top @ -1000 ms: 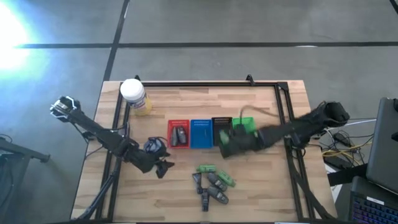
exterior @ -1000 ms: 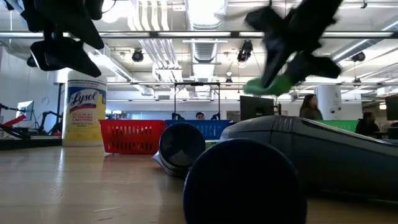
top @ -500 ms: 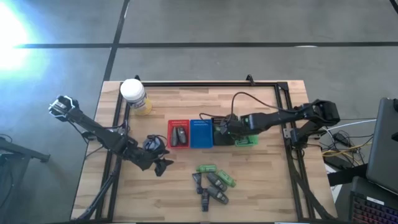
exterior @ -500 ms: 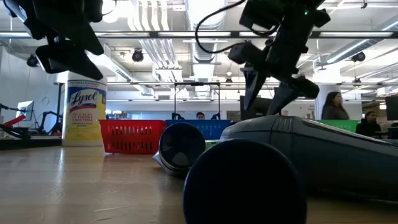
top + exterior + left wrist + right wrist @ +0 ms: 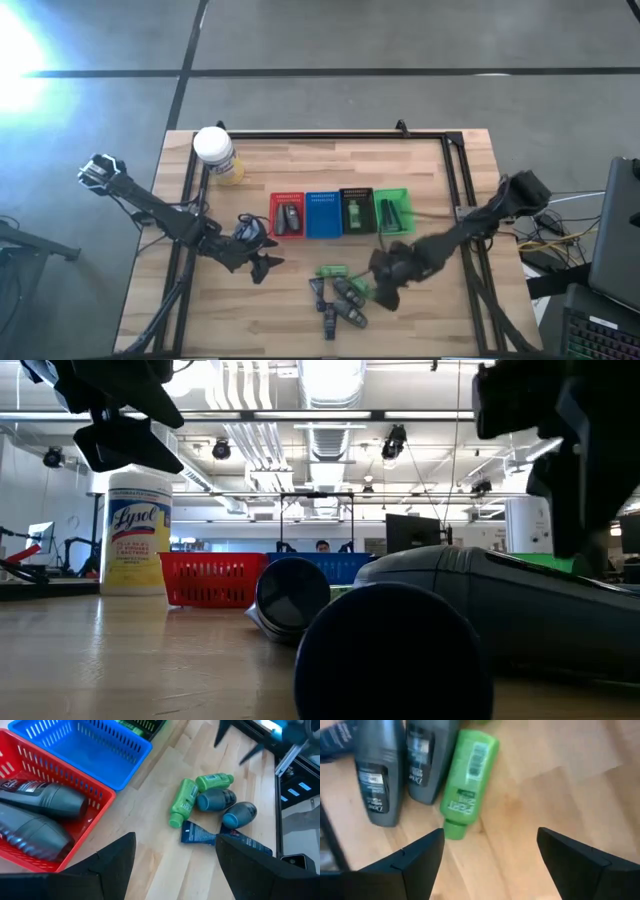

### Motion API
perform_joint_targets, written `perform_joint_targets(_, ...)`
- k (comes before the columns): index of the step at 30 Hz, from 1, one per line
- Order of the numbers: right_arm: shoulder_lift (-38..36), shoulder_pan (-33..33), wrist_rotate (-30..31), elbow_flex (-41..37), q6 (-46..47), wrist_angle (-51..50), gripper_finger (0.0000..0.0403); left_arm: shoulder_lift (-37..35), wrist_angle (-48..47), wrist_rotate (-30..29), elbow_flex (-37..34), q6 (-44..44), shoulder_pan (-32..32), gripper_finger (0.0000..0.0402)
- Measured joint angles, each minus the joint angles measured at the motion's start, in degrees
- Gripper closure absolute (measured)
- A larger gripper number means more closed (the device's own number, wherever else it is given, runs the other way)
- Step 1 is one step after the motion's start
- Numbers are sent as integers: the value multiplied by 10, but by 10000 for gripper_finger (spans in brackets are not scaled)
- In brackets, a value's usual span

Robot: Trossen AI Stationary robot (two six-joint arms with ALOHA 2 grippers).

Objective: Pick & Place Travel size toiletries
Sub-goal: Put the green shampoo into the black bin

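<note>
You see a pale wooden bench (image 5: pixel 300 310), smooth-planked; slotted plastic trays (image 5: pixel 288 214); glossy green plastic bottles (image 5: pixel 465 785); matt grey ones (image 5: pixel 376 775).

Four trays sit side by side across the middle of the table (image 5: pixel 420 160): from left to right, the red tray (image 5: pixel 287 215), blue tray (image 5: pixel 323 213), black tray (image 5: pixel 356 212) and green tray (image 5: pixel 392 210). Two bottles (image 5: pixel 42 815) lie in the red tray, one bottle (image 5: pixel 355 213) in the black tray and sticks (image 5: pixel 389 212) in the green tray. A wipes canister (image 5: pixel 216 154) stands behind and left of the trays. A cluster of toiletries (image 5: pixel 340 291) lies in front of the trays. The left gripper (image 5: pixel 262 265) hovers left of the cluster, in front of the red tray; the right gripper (image 5: pixel 385 283), fingers spread, hangs at its right edge above a green bottle (image 5: pixel 466 785).
</note>
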Motion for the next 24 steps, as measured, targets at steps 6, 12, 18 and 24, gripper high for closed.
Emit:
perform_joint_targets(6, 66, 17, 27, 18, 44, 52, 111, 0, 0, 0, 0, 0, 0, 124)
perform_joint_targets(12, 131, 13, 36, 44, 54, 62, 115, 0, -1, 2, 0, -1, 0, 124)
perform_joint_targets(18, 153, 13, 45, 60, 81, 49, 119, 0, -11, 2, -1, 2, 0, 124)
perform_joint_targets(24, 139, 3, 59, 60, 87, 11, 208, 0, -14, 2, -1, 27, 0, 124)
